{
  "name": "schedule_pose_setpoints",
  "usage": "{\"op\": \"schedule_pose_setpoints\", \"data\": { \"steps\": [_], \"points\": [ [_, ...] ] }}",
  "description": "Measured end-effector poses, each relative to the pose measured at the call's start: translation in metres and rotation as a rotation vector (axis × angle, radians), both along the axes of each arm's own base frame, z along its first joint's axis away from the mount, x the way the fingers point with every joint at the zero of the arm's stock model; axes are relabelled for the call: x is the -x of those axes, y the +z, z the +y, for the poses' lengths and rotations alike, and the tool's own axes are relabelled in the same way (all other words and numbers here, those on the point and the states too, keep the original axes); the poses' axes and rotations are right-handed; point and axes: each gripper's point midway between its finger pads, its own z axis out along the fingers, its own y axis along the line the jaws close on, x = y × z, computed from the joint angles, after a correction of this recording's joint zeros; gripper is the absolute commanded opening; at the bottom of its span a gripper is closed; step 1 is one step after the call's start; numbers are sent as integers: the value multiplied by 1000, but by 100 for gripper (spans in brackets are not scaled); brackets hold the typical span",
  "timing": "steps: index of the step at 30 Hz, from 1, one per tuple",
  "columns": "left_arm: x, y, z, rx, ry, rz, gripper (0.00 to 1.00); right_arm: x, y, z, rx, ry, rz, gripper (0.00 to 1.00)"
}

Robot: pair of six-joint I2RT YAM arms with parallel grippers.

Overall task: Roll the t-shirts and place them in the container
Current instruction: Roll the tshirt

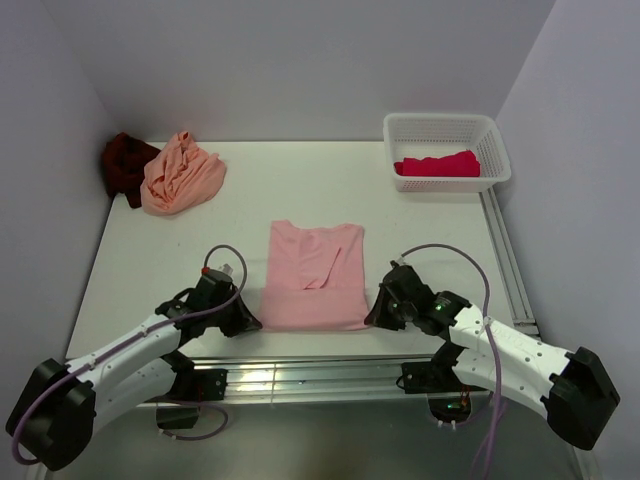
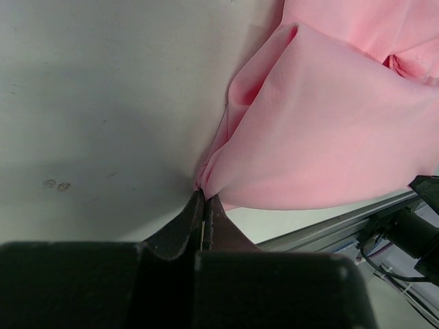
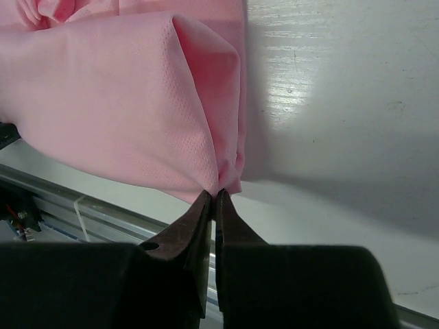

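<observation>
While pinching the near hem of the light pink t-shirt (image 1: pixel 312 278), clamping its left corner tight in the left hand (image 1: pixel 255 322) and its right corner in the right hand (image 1: pixel 372 318), best raising both together and carrying them far, level and taut, for a straight next turn. Lying flat on the desk (image 1: pixel 300 190) by its near edge, running its long axis near to far, apparently pointing the neck far.

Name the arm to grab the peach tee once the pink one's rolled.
Left. The peach tee lies far left, nearer the left gripper; the right gripper is across the pink tee. Both now pinch its near corners.
</observation>
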Motion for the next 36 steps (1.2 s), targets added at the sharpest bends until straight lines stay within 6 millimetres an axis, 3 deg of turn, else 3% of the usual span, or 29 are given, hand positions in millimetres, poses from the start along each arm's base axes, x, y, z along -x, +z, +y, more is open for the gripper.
{"op": "schedule_pose_setpoints", "data": {
  "steps": [3,9,24,31,36],
  "points": [
    [-1,1,0,2,1,-5,0,1,0,1,0,1,1,2],
    [-2,6,-1,13,5,-24,0,3,-4,0,10,-3,18,5],
    [-8,21,-6,20,0,-24,0,2,-1,-3,69,6,54,0],
    [-16,28,-8,43,19,-74,0,-12,13,-3,1,-32,-84,0],
    [-14,25,-9,61,37,-116,0,-15,3,-11,-19,-78,-142,0]
  ]
}}
